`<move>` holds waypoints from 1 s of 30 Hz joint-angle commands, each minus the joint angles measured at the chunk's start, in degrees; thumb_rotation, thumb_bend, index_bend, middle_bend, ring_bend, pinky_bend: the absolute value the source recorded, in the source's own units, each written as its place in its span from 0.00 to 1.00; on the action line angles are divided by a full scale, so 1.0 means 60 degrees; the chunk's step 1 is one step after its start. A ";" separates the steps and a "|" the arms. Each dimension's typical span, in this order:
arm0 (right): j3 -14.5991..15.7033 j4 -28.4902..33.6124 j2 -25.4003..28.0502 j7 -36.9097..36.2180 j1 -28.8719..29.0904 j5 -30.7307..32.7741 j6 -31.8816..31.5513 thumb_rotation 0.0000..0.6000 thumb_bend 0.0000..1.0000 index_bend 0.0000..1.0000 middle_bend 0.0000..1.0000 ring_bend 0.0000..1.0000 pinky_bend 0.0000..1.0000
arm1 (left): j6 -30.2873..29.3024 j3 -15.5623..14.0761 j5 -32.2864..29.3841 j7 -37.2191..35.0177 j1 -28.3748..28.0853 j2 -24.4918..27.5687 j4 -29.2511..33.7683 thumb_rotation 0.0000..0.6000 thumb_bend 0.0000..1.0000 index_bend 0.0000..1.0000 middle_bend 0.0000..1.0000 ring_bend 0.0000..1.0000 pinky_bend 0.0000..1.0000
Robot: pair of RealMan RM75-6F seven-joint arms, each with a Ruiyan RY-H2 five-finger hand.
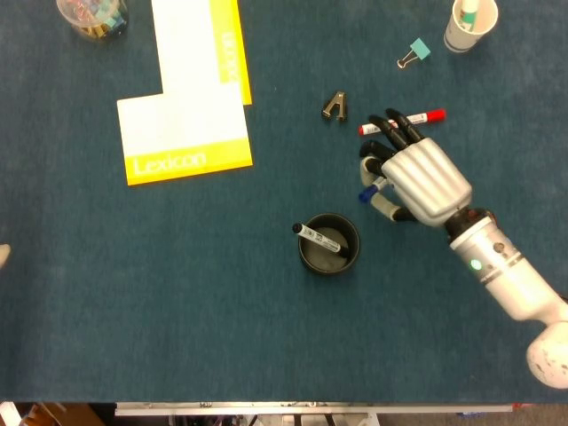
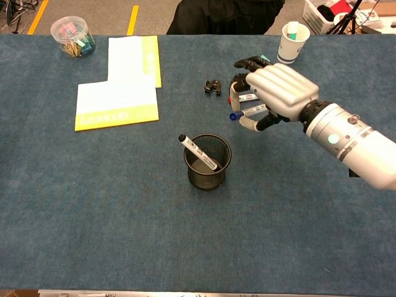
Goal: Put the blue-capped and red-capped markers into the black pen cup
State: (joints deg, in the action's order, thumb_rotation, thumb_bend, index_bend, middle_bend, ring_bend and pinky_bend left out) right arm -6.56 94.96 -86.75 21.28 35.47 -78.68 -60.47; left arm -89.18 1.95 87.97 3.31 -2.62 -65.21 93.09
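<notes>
While the right hand (image 1: 419, 180) holds the blue-capped marker (image 2: 247, 112) pinched under its curled fingers, lifted off the desk (image 1: 177, 293) in its right half, the blue cap pokes out on the side facing the black pen cup (image 1: 329, 244). That mesh cup stands near the desk's middle with a black marker (image 1: 317, 238) leaning inside. Lying toward the far edge, the red-capped marker (image 1: 428, 116) is partly hidden behind the fingertips. The head view shows just a fingertip of the left hand, at its left edge.
</notes>
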 commanded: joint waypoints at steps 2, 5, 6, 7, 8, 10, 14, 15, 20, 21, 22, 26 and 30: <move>-0.0217 0.1678 0.0969 -0.2233 -0.0150 -0.0838 -0.0357 1.00 0.31 0.63 0.36 0.07 0.01 | -0.0018 0.0012 0.0012 0.0078 -0.0003 0.0030 0.0070 1.00 0.15 0.18 0.18 0.17 0.14; -0.0120 0.2114 0.1162 -0.3472 -0.0125 -0.1213 -0.0272 1.00 0.31 0.63 0.36 0.07 0.01 | -0.0039 0.0023 0.0018 0.0121 -0.0001 0.0050 0.0120 1.00 0.15 0.18 0.18 0.17 0.14; -0.0082 0.2161 0.1171 -0.3780 -0.0107 -0.1324 -0.0244 1.00 0.31 0.63 0.36 0.07 0.01 | -0.0039 0.0024 0.0021 0.0131 -0.0003 0.0053 0.0131 1.00 0.15 0.18 0.18 0.17 0.14; -0.0021 0.2158 0.1153 -0.4130 -0.0076 -0.1469 -0.0203 1.00 0.31 0.63 0.36 0.07 0.01 | -0.0044 0.0022 0.0024 0.0144 0.0001 0.0056 0.0149 1.00 0.15 0.18 0.18 0.17 0.14; 0.0031 0.2140 0.1142 -0.4349 -0.0046 -0.1553 -0.0146 1.00 0.31 0.63 0.36 0.07 0.01 | -0.0044 0.0018 0.0027 0.0157 0.0003 0.0061 0.0166 1.00 0.15 0.18 0.18 0.17 0.14; 0.0117 0.2123 0.1056 -0.4916 0.0009 -0.1713 -0.0080 1.00 0.31 0.63 0.36 0.07 0.01 | -0.0059 0.0016 0.0017 0.0151 0.0019 0.0072 0.0159 1.00 0.15 0.18 0.18 0.17 0.14; 0.0241 0.2021 0.0876 -0.5665 0.0117 -0.1950 0.0015 1.00 0.31 0.63 0.36 0.07 0.01 | -0.0091 0.0024 -0.0005 0.0115 0.0045 0.0088 0.0144 1.00 0.15 0.18 0.18 0.17 0.14; 0.0307 0.1987 0.0815 -0.5892 0.0151 -0.1991 0.0081 1.00 0.31 0.63 0.36 0.07 0.01 | -0.0087 0.0020 -0.0017 0.0096 0.0052 0.0092 0.0135 1.00 0.15 0.18 0.18 0.17 0.14; 0.0447 0.1810 0.0672 -0.6369 0.0275 -0.1993 0.0330 1.00 0.31 0.63 0.36 0.07 0.01 | -0.0079 0.0020 -0.0049 0.0027 0.0067 0.0086 0.0081 1.00 0.15 0.18 0.18 0.17 0.14; 0.0457 0.1750 0.0633 -0.6350 0.0281 -0.1989 0.0332 1.00 0.31 0.64 0.36 0.07 0.01 | -0.0089 0.0022 -0.0051 0.0013 0.0073 0.0092 0.0073 1.00 0.15 0.18 0.18 0.17 0.14; 0.0485 0.1696 0.0592 -0.6350 0.0276 -0.1947 0.0348 1.00 0.31 0.63 0.36 0.07 0.01 | -0.0102 0.0029 -0.0068 -0.0013 0.0085 0.0098 0.0050 1.00 0.15 0.18 0.18 0.17 0.14; 0.0586 0.1535 0.0516 -0.6219 0.0249 -0.1823 0.0404 1.00 0.31 0.63 0.35 0.07 0.01 | -0.0073 0.0019 -0.0099 -0.0126 0.0098 0.0087 0.0006 1.00 0.15 0.18 0.18 0.17 0.14; 0.0717 0.1304 0.0448 -0.5989 0.0227 -0.1854 0.0421 1.00 0.30 0.50 0.31 0.07 0.01 | -0.0038 0.0016 -0.0083 -0.0146 0.0076 0.0050 -0.0037 1.00 0.15 0.18 0.18 0.17 0.14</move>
State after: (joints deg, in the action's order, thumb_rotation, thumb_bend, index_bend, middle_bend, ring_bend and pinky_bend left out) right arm -2.47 103.11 -83.91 -14.97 36.89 -89.66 -57.93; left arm -89.41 2.05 87.47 2.44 -2.16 -64.91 92.87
